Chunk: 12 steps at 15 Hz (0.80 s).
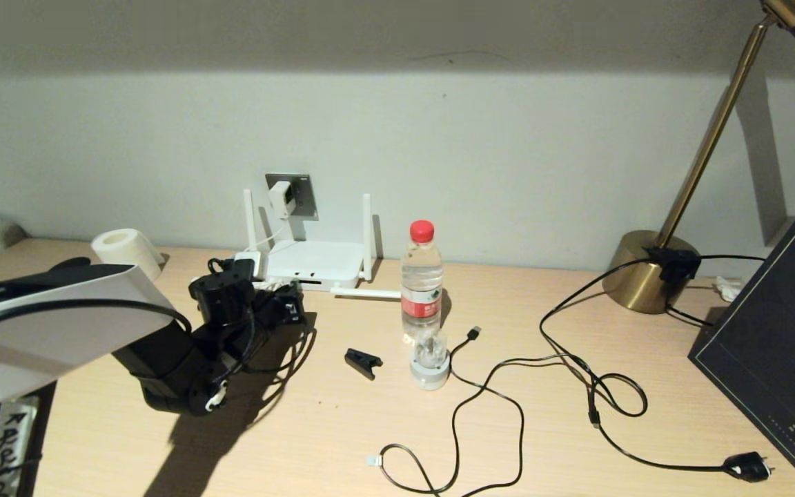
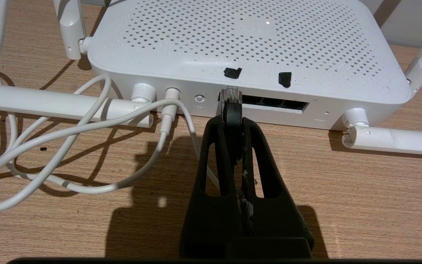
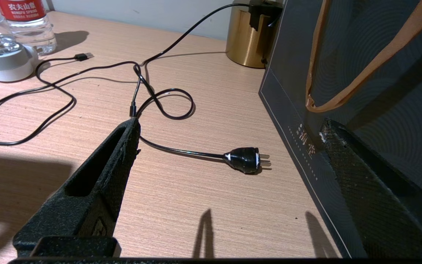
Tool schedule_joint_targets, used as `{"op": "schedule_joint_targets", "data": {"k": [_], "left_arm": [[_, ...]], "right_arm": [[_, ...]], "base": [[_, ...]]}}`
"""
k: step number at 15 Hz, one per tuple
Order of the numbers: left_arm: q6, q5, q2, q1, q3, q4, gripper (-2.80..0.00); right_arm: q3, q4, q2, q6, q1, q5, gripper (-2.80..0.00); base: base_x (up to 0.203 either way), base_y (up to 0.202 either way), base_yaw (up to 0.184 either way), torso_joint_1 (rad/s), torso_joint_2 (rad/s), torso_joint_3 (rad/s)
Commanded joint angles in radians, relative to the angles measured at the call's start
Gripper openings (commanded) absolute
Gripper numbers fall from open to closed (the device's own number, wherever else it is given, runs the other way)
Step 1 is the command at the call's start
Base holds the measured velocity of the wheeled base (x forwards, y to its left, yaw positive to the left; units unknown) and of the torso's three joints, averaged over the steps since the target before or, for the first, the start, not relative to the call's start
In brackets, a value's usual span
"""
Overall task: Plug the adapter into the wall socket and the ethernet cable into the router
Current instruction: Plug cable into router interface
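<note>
The white router (image 2: 247,47) lies by the wall, its dark port slot (image 2: 273,104) facing my left gripper (image 2: 233,119). That gripper is shut on the black boot of the ethernet cable (image 2: 232,112). The cable's clear plug tip (image 2: 230,94) sits at one end of the slot; how deep it sits I cannot tell. In the head view the left gripper (image 1: 290,304) is just in front of the router (image 1: 315,261). The white adapter (image 1: 281,197) sits in the grey wall socket (image 1: 303,201) above it. My right gripper (image 3: 230,124) hangs open over a black cable and its mains plug.
A water bottle (image 1: 421,279), a small grey stand (image 1: 429,369) and a black clip (image 1: 362,362) stand mid-table. Thin black cables (image 1: 508,386), a mains plug (image 3: 245,159), a brass lamp base (image 1: 646,273) and a dark bag (image 3: 361,91) fill the right side. A tissue roll (image 1: 125,252) is at back left.
</note>
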Motion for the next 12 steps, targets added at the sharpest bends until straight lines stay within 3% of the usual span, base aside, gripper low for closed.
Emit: {"op": "schedule_joint_targets", "data": {"k": [1, 12], "left_arm": [[0.0, 0.001, -0.002, -0.001, 0.001, -0.006, -2.8], [-0.002, 0.003, 0.002, -0.004, 0.006, -0.006, -2.8]], "right_arm": [[0.029, 0.0, 0.002, -0.002, 0.0, 0.0, 0.0], [0.029, 0.0, 0.002, -0.001, 0.0, 0.0, 0.0]], "base": [[0.0, 0.0, 0.0, 0.0, 0.0, 0.0], [0.0, 0.0, 0.0, 0.0, 0.0, 0.0]]}}
